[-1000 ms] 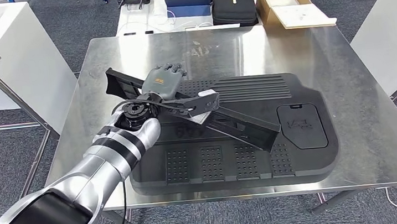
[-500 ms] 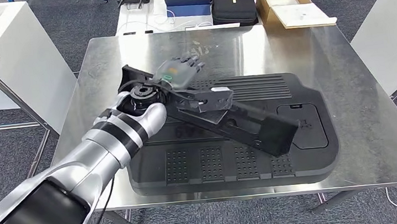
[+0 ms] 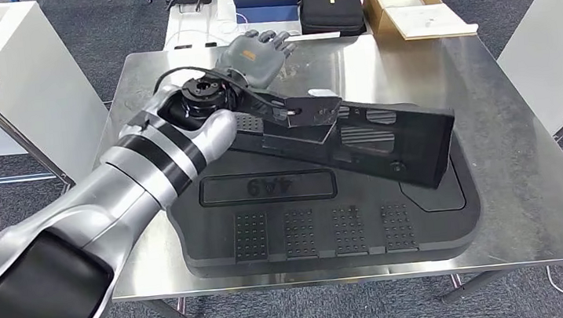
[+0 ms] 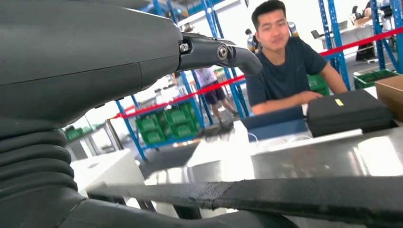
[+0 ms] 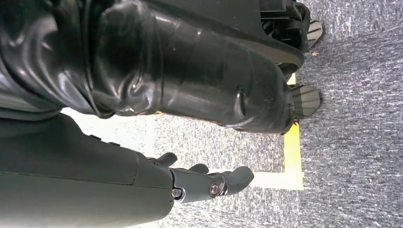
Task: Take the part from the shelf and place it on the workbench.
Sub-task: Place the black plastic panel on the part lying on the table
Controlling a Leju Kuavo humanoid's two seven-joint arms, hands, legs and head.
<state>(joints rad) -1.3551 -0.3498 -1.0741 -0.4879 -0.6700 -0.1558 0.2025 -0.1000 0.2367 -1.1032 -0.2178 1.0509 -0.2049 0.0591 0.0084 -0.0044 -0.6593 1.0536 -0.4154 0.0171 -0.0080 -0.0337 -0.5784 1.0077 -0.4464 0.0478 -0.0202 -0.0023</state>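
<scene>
Here, black part (image 3: 355, 139) under the left hand (image 3: 256, 55), fingers (image 3: 274, 43) apparently grasping its near end.

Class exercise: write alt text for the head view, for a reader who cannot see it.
The robot's left hand holds a long black part above a large black panel lying on the steel workbench. Behind it, a white table carries a black case and a cardboard box.

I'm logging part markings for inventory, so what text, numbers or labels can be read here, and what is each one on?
"4A9", raised characters seen upside down in a framed recess of the large black moulded panel on the steel workbench.
The yellow label on the black case is too small to read.
The part held by the left hand shows no readable text.
</scene>
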